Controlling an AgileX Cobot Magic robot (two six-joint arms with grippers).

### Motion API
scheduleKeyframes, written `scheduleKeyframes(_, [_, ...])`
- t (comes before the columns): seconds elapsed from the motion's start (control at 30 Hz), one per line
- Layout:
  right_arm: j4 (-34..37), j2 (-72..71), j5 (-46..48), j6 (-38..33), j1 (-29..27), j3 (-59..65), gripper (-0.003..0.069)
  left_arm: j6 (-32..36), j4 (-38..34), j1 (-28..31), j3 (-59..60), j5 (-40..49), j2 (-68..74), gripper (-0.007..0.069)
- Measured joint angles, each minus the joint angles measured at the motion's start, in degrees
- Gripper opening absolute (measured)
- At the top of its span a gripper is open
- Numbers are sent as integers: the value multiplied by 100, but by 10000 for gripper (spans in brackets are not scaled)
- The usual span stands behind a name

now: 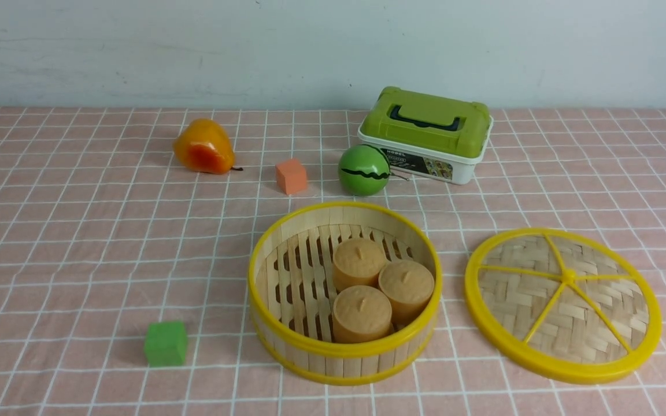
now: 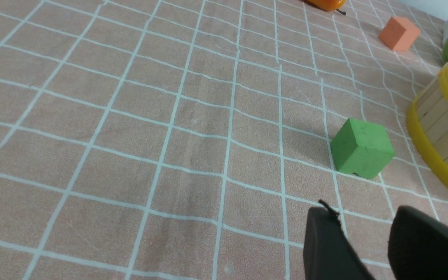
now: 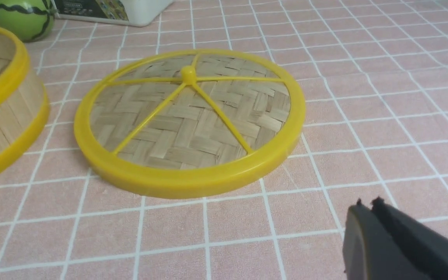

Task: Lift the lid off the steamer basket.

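The steamer basket [image 1: 344, 292] stands open in the middle of the table with three tan buns [image 1: 382, 289] inside. The lid [image 1: 563, 301] lies flat on the cloth to its right, apart from it; it also shows in the right wrist view [image 3: 189, 120]. Neither arm shows in the front view. My left gripper [image 2: 364, 221] is open and empty over the cloth, near a green cube [image 2: 362, 148] and the basket's wall [image 2: 441, 128]. My right gripper [image 3: 368, 206] is shut and empty, a short way off the lid's rim.
A white box with a green lid [image 1: 427, 134], a green melon ball [image 1: 363, 170], an orange cube [image 1: 291, 175] and an orange pear [image 1: 203, 147] sit at the back. The green cube [image 1: 165, 343] lies left of the basket. A pink checked cloth [image 1: 78, 260] covers the table.
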Motion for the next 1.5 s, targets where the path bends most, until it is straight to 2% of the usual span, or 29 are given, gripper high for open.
scheduleKeyframes(1.5, [-1, 0, 48, 11, 122, -11, 21, 0, 0, 0, 0, 0, 0, 239])
